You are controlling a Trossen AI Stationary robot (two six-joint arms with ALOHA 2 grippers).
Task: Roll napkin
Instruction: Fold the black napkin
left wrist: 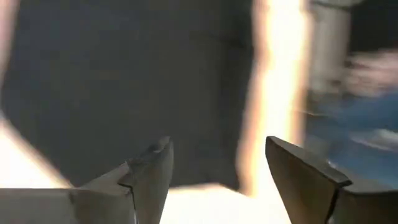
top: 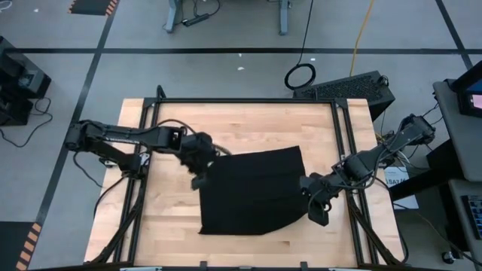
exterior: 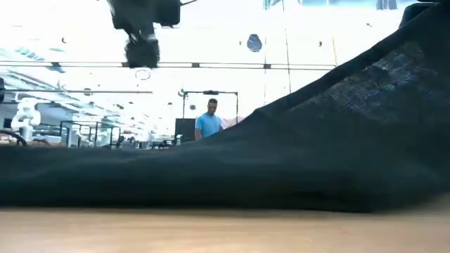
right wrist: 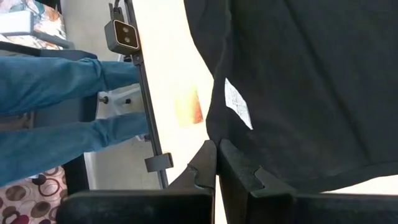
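Note:
The black napkin (top: 248, 192) lies spread on the wooden table (top: 173, 233), and its right side is raised, as the low view (exterior: 281, 161) shows. A small white tag (right wrist: 238, 104) sits near the napkin's edge. My left gripper (top: 199, 175) is open beside the napkin's far left corner. It hangs above the table in the low view (exterior: 140, 42), and the cloth shows ahead of its fingers in its wrist view (left wrist: 217, 180). My right gripper (top: 309, 202) is at the napkin's right edge, shut on the cloth (right wrist: 216, 158). My right gripper pinches the napkin's edge (right wrist: 214, 142) between its two fingers, close to the white tag, coming from the table's right side. One layer or several, I cannot tell. The held side rises off the table (exterior: 394, 63); the rest of the cloth lies on the wood.
Black frame rails (top: 343, 150) run along the table's sides. A person's legs in jeans (right wrist: 62, 81) stand beside the table past a small camera on the rail (right wrist: 124, 34). Another person in a blue shirt (exterior: 209, 119) is far off in the room.

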